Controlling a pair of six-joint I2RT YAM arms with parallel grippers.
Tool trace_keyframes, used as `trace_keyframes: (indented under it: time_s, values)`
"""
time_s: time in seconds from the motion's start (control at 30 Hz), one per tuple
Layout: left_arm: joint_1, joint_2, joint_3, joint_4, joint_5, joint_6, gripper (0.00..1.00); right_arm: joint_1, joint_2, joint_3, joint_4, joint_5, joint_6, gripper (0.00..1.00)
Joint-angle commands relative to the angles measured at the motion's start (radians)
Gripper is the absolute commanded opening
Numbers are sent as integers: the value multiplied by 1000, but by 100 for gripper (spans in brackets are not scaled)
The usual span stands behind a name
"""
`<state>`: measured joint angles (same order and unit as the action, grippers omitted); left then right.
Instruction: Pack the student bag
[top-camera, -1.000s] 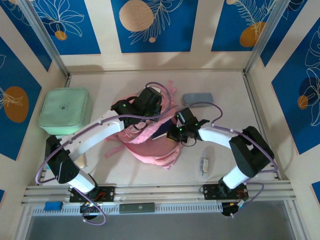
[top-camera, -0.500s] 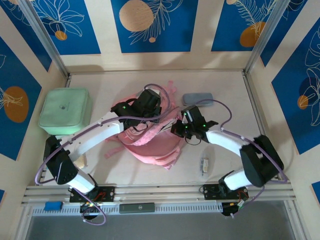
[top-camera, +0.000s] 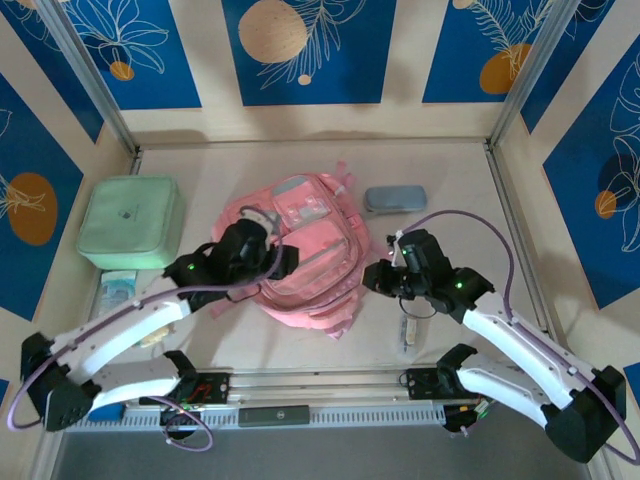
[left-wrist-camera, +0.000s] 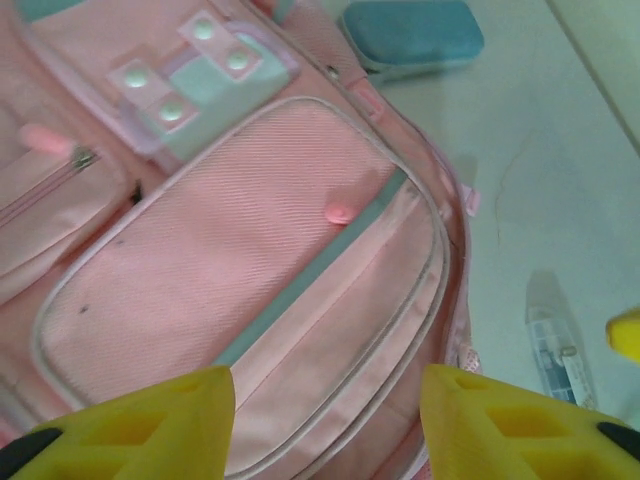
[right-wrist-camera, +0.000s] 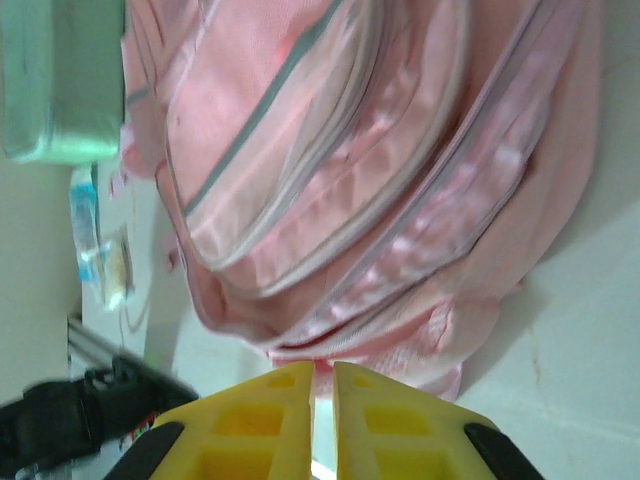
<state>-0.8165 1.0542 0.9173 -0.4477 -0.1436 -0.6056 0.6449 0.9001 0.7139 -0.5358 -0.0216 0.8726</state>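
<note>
Top external view showed the large soft pink fabric backpack (top-camera: 310, 250) lying flat, pockets up, mid-counter (top-camera: 450, 170) between both arms, probably so either could reach its zips. The left fingers (left-wrist-camera: 150, 420) hung spread above its front pocket, empty, seemingly ready to grip. The right fingers (right-wrist-camera: 290, 400) were pressed together just beside its edge. A blue-grey oval pouch (top-camera: 395, 199) and a mint-green square case (top-camera: 130, 222) lay apart, apparently unpacked.
</note>
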Motion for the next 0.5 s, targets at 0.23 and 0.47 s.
trace_keyframes:
  time_s: [0.23,0.47]
  values:
    - [253,-257,-321,-16,18,-198,64,344,336,185,-43,91,20,18]
    - [464,-218,-465,122,200,-249,66,439,549,332,-53,168,13,18]
